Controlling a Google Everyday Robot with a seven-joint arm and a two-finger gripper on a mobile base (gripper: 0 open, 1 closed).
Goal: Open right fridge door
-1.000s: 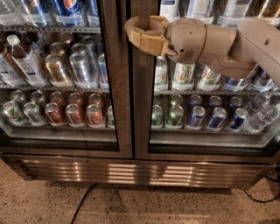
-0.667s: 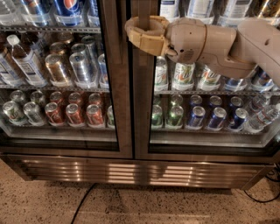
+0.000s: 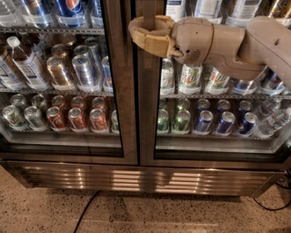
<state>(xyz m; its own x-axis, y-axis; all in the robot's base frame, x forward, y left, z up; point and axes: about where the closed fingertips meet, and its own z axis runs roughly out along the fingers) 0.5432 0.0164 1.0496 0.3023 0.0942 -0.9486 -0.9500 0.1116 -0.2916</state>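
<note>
Speckled floor runs along the front of a two-door drinks fridge with a ribbed metal kick panel at its base.

Camera view:
- The right fridge door occupies the right half of the view. Its glass shows green-and-white cans above blue cans.
- The gripper sits high at the centre seam. Its jaws are pinching the vertical handle on this door's inner edge.
- The arm lies across the upper glass, coming from the right.
- Compared with one second ago, the gripper and arm hold the same position. The seam to the left door shows no gap. Judgement: the grasp is set, but the pull has not begun.

Clearance:
- The handle is at the centre, so the hinge is probably on the far right. The inner edge would swing outward, toward the camera.
- A dark cable crosses the floor under the left door. Another cable lies at the right corner. The base should stay off both when backing away.
</note>
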